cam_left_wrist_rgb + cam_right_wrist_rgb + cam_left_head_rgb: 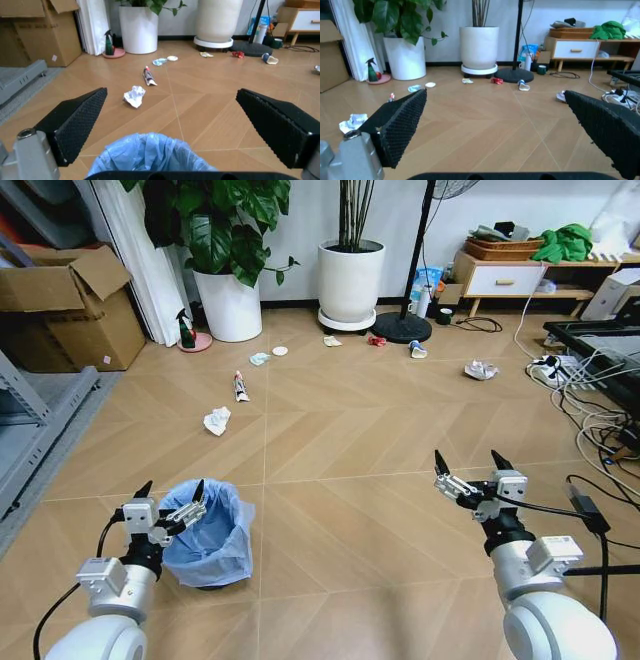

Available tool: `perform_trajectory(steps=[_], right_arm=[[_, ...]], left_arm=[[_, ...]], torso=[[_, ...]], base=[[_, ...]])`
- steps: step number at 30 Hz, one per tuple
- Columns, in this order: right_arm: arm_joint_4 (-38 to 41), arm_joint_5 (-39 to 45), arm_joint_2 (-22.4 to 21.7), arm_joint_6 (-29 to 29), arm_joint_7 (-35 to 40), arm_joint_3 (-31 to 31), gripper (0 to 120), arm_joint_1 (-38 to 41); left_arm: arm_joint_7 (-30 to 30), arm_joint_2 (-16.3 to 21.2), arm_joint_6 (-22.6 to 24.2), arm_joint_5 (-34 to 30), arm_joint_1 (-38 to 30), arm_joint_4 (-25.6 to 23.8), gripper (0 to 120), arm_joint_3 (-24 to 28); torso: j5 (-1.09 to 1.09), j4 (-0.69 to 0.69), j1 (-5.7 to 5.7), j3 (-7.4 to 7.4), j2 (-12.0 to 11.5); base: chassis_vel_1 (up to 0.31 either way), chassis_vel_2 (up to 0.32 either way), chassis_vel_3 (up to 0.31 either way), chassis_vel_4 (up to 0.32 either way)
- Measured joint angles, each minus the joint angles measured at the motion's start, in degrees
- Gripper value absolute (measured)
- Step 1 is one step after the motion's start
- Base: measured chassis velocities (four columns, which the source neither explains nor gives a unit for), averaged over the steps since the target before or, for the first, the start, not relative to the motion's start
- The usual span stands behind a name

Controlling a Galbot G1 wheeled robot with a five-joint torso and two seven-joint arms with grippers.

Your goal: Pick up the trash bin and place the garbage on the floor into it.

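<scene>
Two pincers, both spread apart and holding nothing: my left gripper (171, 491) hangs at the near rim of the trash bin (210, 532), lower left of the head frame; my right gripper (471, 464) hovers lower right over bare floor (340, 480). My arm hides part of the bin. Garbage lies beyond: a paper wad (217, 420), a wrapper (240, 386), a round lid (280, 351), smaller bits hard to identify near white plant pots (351, 280). Cables (590, 405) trail at right.

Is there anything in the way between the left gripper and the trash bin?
Nothing visible. The left gripper hangs open right over the near rim of the trash bin, with only the blue bag liner below it. The right gripper is far off over bare floor.
</scene>
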Motion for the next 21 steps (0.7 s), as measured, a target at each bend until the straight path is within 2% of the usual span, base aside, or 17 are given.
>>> perform_trajectory(steps=[11, 16, 21], right_arm=[[0.0, 0.5, -0.4, -0.1, 0.5, 0.1, 100, 0.3], [-0.2, 1.1, -0.5, -0.1, 1.0, 0.2, 100, 0.3], [-0.3, 1.5, -0.6, 0.6, 1.2, 0.3, 100, 0.0]], left_arm=[[0.1, 0.6, 0.3, 0.1, -0.3, 0.0, 100, -0.6], [0.4, 3.6, 2.1, -1.9, -1.3, 1.0, 100, -0.8], [0.6, 8.5, 6.4, -5.7, -4.6, 3.8, 100, -0.8]], torso=[[-0.01, 0.00, 0.00, 0.00, 0.0], [-0.01, 0.00, 0.00, 0.00, 0.0], [-0.02, 0.01, 0.00, 0.00, 0.0]], base=[[0.000, 0.000, 0.000, 0.000], [0.000, 0.000, 0.000, 0.000], [0.000, 0.000, 0.000, 0.000]])
